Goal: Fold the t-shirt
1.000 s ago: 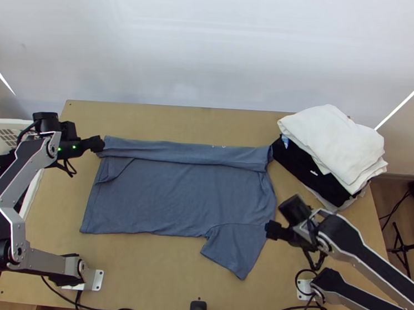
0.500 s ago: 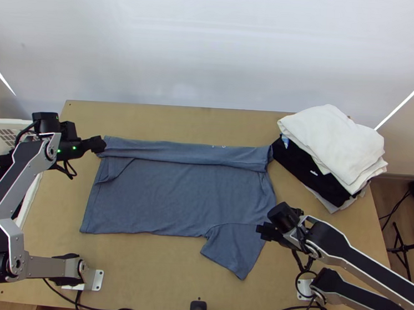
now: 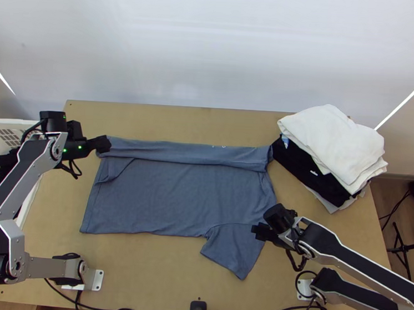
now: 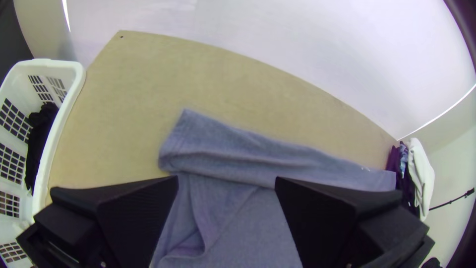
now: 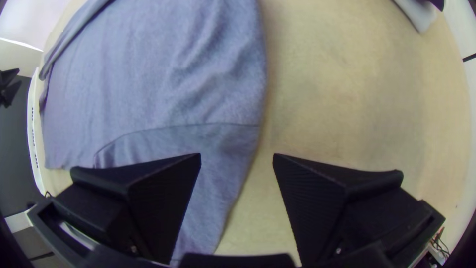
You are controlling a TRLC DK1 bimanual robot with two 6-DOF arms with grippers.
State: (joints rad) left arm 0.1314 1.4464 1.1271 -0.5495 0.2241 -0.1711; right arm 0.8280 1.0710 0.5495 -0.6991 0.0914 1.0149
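The blue-grey t-shirt (image 3: 183, 192) lies flat, its far edge folded over in a long strip, one sleeve (image 3: 234, 248) spread toward the near edge. At the strip's left end is my left gripper (image 3: 103, 144). My right gripper (image 3: 262, 232) is at the shirt's right side, by the sleeve seam. In the left wrist view my left gripper (image 4: 226, 182) is open above the cloth (image 4: 233, 149), nothing between its fingers. The right wrist view has my right gripper (image 5: 237, 160) open over the shirt's edge, with the sleeve (image 5: 203, 149) partly behind one finger.
A pile of folded clothes, white (image 3: 335, 142) on top and black (image 3: 303, 165) below, stands at the table's back right. A white basket (image 4: 59, 124) with dark cloth is beside the table's left edge. Bare table (image 3: 162, 269) lies in front of the shirt.
My right gripper has moved left, onto the shirt's right edge by the sleeve. My left gripper has shifted slightly right at the strip's end. The shirt lies as before.
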